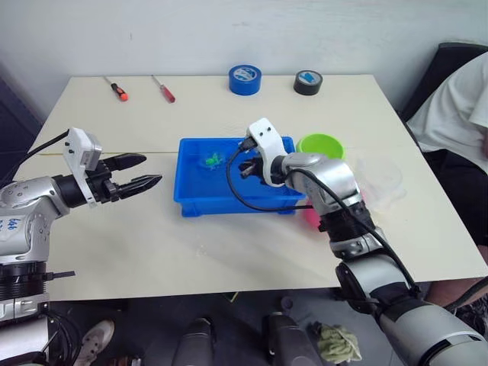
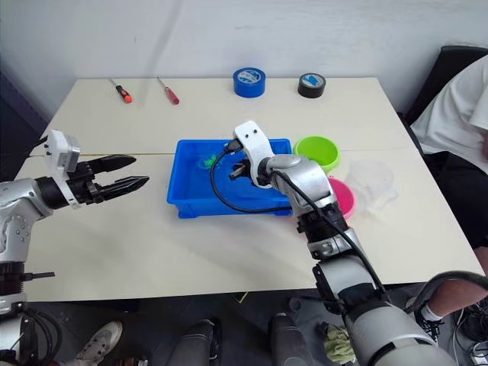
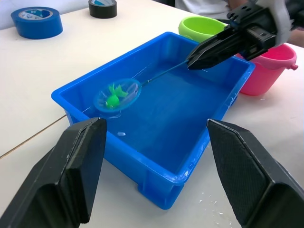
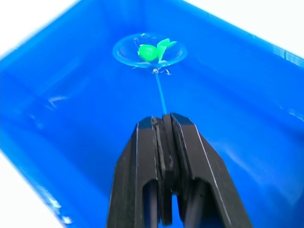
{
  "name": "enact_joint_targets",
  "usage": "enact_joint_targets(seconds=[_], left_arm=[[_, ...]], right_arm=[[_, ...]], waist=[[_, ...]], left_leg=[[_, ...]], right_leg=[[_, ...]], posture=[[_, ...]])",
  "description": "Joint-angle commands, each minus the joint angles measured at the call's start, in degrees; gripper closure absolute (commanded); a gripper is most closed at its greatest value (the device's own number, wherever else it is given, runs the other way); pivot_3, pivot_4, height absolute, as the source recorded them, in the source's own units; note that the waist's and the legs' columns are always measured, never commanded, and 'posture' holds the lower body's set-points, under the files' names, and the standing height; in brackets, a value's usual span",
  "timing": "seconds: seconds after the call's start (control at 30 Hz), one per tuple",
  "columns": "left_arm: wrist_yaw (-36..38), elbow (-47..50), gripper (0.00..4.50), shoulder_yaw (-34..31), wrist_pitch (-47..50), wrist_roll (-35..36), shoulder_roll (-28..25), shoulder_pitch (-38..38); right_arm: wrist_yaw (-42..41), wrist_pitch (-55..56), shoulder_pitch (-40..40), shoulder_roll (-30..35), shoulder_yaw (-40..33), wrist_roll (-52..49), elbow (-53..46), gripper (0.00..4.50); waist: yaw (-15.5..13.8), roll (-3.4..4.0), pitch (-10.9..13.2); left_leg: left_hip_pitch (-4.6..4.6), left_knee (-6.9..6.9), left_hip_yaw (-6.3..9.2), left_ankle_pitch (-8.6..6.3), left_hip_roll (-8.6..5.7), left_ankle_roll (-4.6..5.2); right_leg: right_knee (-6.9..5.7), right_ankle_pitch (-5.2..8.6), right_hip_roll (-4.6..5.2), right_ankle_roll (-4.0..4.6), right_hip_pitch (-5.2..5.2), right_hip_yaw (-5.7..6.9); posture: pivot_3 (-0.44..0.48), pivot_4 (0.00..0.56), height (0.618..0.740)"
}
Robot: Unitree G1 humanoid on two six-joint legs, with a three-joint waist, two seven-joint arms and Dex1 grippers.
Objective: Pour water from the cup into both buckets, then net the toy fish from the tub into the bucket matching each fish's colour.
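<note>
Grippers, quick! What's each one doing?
Left gripper: open, holding nothing.
Right gripper: shut on the net, green fish inside.

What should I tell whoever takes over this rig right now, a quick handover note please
Right end effector: shut on the net handle, over the blue tub. The net hoop holds one green fish.
Left end effector: open, holding nothing, over the table to the robot's left of the tub.
Green bucket and pink bucket stand at the tub's right side; the clear cup sits just beyond them.
Done: one green fish netted. Whether the buckets hold water cannot be told.
Left: carry this fish to the green bucket, then check the tub for more.
</note>
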State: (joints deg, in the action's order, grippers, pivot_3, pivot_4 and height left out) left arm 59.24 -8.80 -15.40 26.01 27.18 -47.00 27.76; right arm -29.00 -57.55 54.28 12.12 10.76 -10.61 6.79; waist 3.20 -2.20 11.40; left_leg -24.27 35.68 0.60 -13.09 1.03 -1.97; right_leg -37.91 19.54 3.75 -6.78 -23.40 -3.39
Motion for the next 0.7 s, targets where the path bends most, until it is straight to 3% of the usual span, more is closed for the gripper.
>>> enact_joint_targets(seconds=[0.03,0.37,0.7], left_arm=[[2.8,-0.1,0.81,0.3,-1.1,1.2,-0.6,2.4],[6.3,-3.8,0.81,3.0,-2.3,0.2,-0.3,7.0],[9.2,-13.6,0.81,8.4,-9.1,-3.9,3.8,17.0]], right_arm=[[-3.3,-3.3,-4.6,4.9,-1.6,-3.3,-12.7,4.50],[-5.1,-4.2,-8.0,7.8,-5.7,-9.4,-20.6,4.50],[-8.5,-0.9,-10.7,23.8,-17.8,-12.3,-22.3,4.50]], waist=[[-0.4,0.00,0.0],[0.1,0.00,0.0],[-1.5,0.00,0.0]], left_leg=[[-0.01,-0.01,0.02,0.00,-0.04,0.00],[0.02,-0.06,0.00,0.02,-0.01,0.03],[-0.02,0.02,-0.07,0.01,-0.21,0.07]], right_leg=[[0.04,0.00,0.01,0.00,0.01,0.02],[-0.02,0.01,-0.16,0.03,-0.03,-0.02],[0.11,0.01,-0.02,0.02,0.05,-0.03]], posture=[[0.000,0.150,0.734],[0.000,0.150,0.734],[0.000,0.150,0.734]])
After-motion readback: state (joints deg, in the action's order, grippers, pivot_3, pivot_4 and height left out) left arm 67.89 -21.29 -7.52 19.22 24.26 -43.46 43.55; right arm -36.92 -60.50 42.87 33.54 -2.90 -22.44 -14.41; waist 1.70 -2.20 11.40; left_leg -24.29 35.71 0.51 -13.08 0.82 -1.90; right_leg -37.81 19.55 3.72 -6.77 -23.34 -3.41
